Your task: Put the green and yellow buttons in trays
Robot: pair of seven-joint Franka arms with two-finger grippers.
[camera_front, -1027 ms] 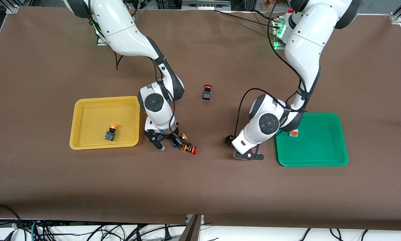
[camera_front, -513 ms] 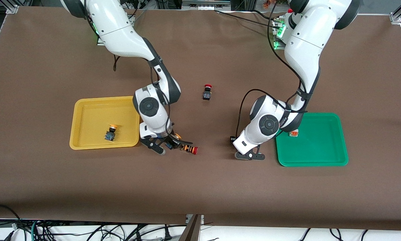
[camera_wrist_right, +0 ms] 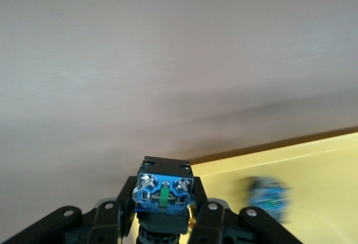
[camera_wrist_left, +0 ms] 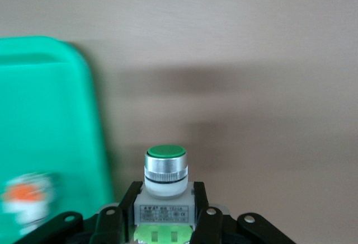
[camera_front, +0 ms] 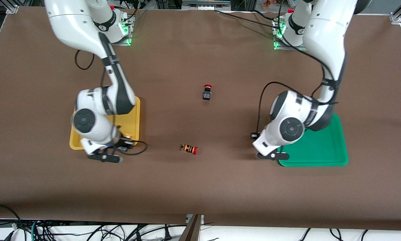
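The right tool grips a yellow button by its black-blue body, over the yellow tray's edge nearest the front camera. Another yellow button already lies in that tray. The left tool grips a green button over the desk, just beside the green tray. An orange-faced button lies in the green tray. Two drops look left. Two red-capped buttons stay on the desk.
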